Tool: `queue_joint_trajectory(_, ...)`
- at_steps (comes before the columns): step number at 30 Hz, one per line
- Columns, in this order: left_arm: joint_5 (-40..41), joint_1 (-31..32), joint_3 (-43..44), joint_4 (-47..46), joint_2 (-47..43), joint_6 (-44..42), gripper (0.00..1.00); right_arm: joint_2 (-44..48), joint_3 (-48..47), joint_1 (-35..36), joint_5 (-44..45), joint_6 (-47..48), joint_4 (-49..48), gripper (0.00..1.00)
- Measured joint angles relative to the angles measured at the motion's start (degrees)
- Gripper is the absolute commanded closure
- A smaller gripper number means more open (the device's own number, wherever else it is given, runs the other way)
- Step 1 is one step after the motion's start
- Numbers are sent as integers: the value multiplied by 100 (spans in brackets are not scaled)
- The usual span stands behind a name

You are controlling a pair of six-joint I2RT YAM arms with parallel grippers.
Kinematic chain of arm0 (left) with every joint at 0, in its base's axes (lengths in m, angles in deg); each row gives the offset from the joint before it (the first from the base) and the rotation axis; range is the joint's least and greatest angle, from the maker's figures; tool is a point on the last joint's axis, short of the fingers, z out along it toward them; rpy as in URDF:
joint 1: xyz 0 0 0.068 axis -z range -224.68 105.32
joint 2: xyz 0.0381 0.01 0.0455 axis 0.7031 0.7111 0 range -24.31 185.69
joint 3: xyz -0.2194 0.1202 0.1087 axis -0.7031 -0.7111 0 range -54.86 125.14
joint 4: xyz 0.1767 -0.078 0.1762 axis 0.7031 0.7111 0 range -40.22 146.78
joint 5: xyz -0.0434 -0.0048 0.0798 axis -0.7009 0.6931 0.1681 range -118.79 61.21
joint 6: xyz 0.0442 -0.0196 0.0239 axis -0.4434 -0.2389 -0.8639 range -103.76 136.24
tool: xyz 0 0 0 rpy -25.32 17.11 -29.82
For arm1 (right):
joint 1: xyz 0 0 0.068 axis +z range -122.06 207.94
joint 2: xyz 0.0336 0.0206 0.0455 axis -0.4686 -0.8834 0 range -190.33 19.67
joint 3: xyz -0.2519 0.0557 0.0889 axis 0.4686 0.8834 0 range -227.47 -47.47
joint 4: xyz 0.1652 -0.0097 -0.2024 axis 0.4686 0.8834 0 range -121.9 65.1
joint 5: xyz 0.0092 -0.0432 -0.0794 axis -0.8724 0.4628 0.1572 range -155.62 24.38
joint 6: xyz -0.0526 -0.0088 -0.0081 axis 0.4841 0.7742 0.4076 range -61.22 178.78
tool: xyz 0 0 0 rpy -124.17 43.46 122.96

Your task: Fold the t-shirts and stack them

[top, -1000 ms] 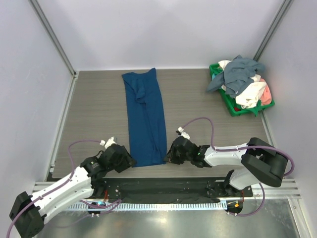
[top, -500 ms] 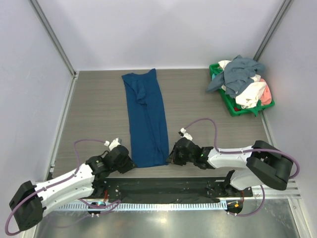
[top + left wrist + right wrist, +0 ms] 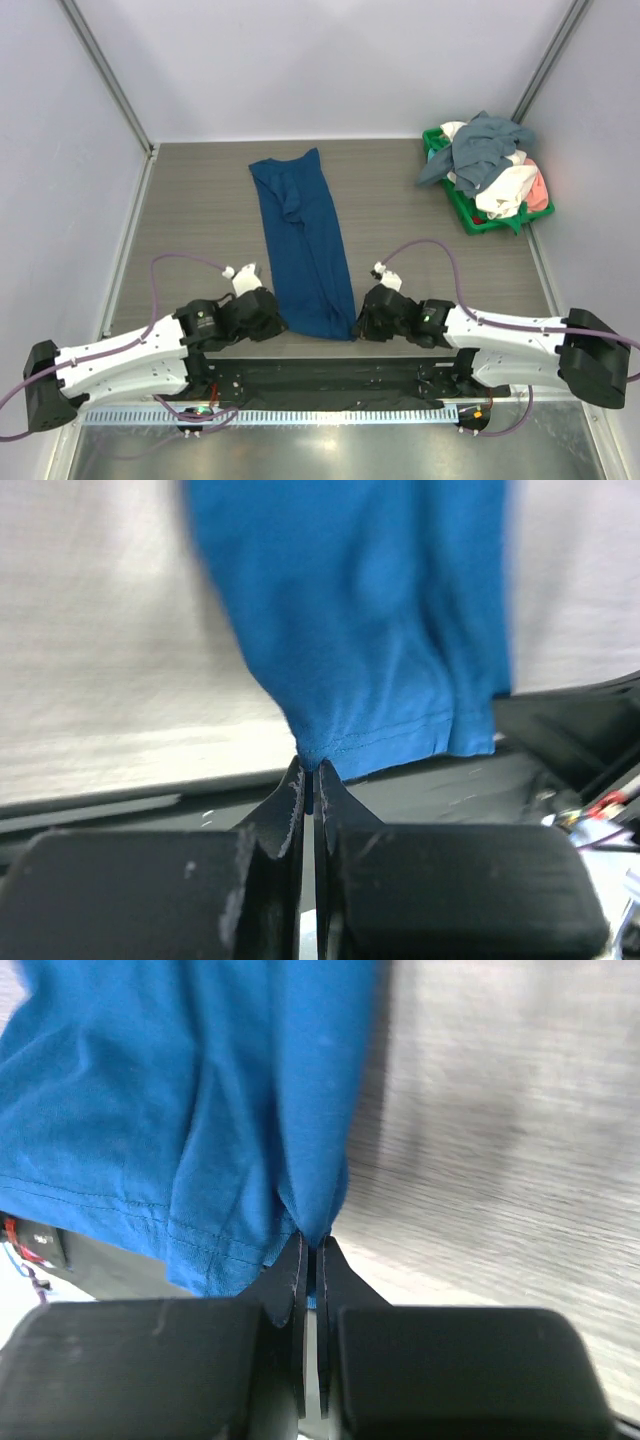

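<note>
A blue t-shirt (image 3: 305, 245), folded lengthwise into a narrow strip, is lying on the worktop (image 3: 200, 220), running from near the far edge down towards the near edge, where its hem is held up just short of the wood's end. The left hand (image 3: 276, 316) is pinching the hem's left corner, its fingers pressed together on the fabric. The right hand (image 3: 360, 323) is pinching the hem's right corner in the same way. At the far right corner a green basket (image 3: 468, 221) is holding a heap: a grey-blue shirt (image 3: 480, 145) on top, a white shirt (image 3: 505, 190) and a salmon-pink shirt (image 3: 540, 190) beneath.
</note>
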Motion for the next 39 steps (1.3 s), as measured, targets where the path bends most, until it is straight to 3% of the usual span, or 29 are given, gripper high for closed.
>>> queue_joint_trajectory(7,951,-17,1412,540,874,-586,100,-42,-1613,-597,245,743,964,99)
queue_joint_trajectory(14,1325,-577,1930,595,1443,-1145,100,-1075,-2763,-1687,46,1738,1215,99)
queue_joint_trajectory(23,625,-2518,2212,-273,1985,-2275,100,-2662,-4350,-2468,-509,2610,1246,99)
queue_joint_trajectory(39,-470,-3965,3093,-1174,4068,-3226,100,-5021,-6470,-3274,-1478,3237,1353,99)
